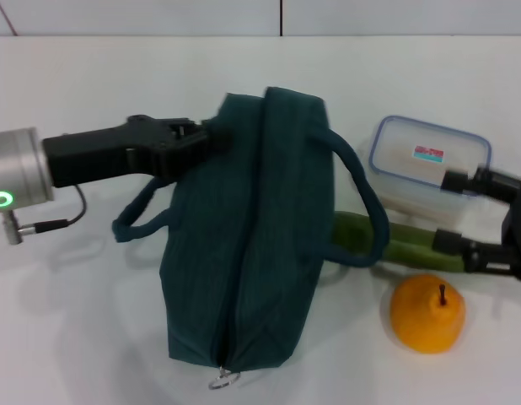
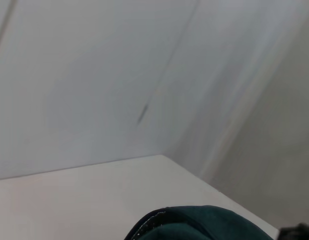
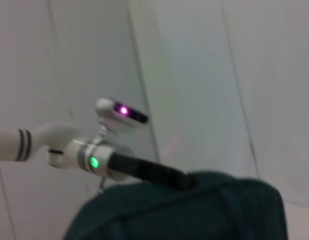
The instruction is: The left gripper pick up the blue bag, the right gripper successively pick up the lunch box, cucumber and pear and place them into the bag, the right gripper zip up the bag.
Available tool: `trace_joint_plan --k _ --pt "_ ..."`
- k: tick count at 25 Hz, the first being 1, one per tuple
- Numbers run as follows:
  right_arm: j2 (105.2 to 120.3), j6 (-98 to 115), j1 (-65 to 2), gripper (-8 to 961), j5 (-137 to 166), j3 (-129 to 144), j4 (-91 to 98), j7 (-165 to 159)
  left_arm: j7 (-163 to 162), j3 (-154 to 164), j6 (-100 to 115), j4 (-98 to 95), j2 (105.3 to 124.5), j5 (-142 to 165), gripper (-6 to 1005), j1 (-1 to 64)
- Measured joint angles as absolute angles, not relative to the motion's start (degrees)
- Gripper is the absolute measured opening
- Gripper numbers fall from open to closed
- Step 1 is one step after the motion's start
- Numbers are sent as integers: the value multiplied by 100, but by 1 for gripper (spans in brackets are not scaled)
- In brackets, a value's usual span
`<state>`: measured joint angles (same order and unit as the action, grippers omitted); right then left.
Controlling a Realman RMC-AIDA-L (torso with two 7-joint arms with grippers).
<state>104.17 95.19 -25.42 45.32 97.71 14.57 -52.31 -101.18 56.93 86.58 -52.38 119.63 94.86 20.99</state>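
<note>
The left hand (image 1: 212,139) grips the zipped blue bag (image 1: 244,245) at its far end, mid-desk (image 1: 75,337). The right hand (image 1: 488,219), fingers spread, hovers beside the lunch box (image 1: 425,164) near the desk's right edge; the bag likely needs opening first.

The left gripper (image 1: 212,137) ends against the blue bag (image 1: 244,245), so whether its fingers pinch the fabric cannot be told. The bag covers one end of the cucumber (image 1: 395,240) and, with its handle, a corner of the lunch box (image 1: 429,164). The right gripper (image 1: 463,215) is cut off at the head view's edge. In the left wrist view only a sliver of the bag (image 2: 199,222) shows at the picture's edge. The right wrist view is blurred; the bag (image 3: 194,210) there hides the left gripper's tip.
</note>
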Motion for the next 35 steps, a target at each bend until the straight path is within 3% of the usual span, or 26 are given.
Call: trace_joint_plan --k 6,13,35 --pt "10574 8990 -2517 833 4552 9773 1194 -5261 -9796 5771 8660 -4761 11962 9474 171 2428" --pt "10651 8418 -2549 832 4557 9806 1190 -5434 -9659 5734 8657 -4693 11962 9474 149 2451" --pt "10662 7675 -2337 831 4537 9202 1186 -5868 -9642 5712 8612 -4695 11935 9480 140 2396"
